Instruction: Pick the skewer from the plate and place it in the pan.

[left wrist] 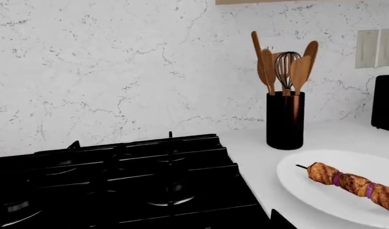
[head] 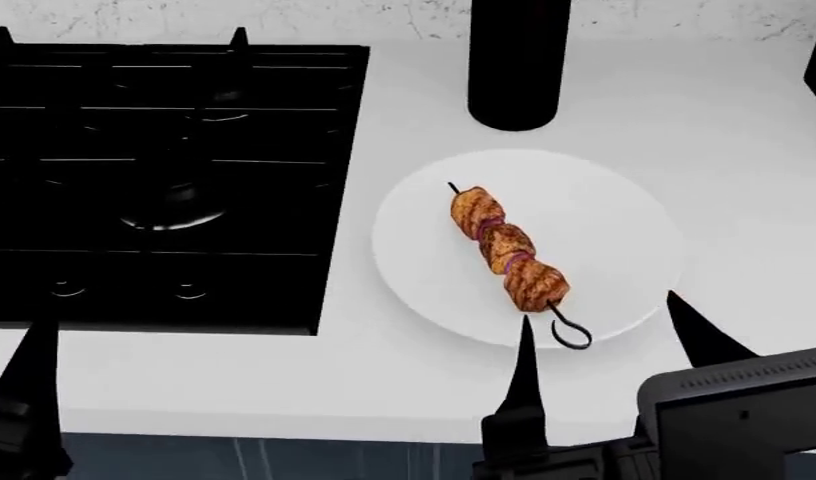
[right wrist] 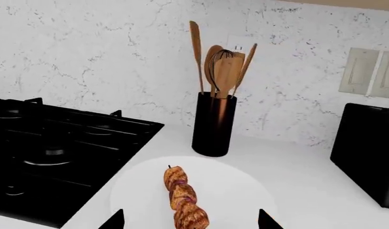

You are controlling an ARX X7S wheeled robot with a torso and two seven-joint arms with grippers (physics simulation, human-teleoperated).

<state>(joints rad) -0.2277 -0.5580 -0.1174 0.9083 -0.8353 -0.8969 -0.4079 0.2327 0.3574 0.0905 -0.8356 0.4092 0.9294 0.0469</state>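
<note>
The skewer (head: pixel 508 248) lies on the white plate (head: pixel 608 210) on the counter, its looped end toward me. My right gripper (head: pixel 602 315) is open at the plate's near edge, one fingertip by the loop and the other at the rim. In the right wrist view the skewer (right wrist: pixel 183 198) lies between the open gripper (right wrist: pixel 191 218) fingertips, over the plate (right wrist: pixel 239 191). One finger (head: pixel 37 360) of my left gripper shows at the stove's near left corner. Its other tip (left wrist: pixel 277 220) shows in the left wrist view, set wide and empty, far left of the plate (left wrist: pixel 309 186) and skewer (left wrist: pixel 356 183). The pan is out of view.
A black gas stove (head: pixel 168 150) fills the left of the counter. A tall black cylinder of wooden utensils (head: pixel 519 60) stands behind the plate, against the marble wall. A black appliance (right wrist: pixel 369 152) stands at the far right. The counter's front edge is just below my arms.
</note>
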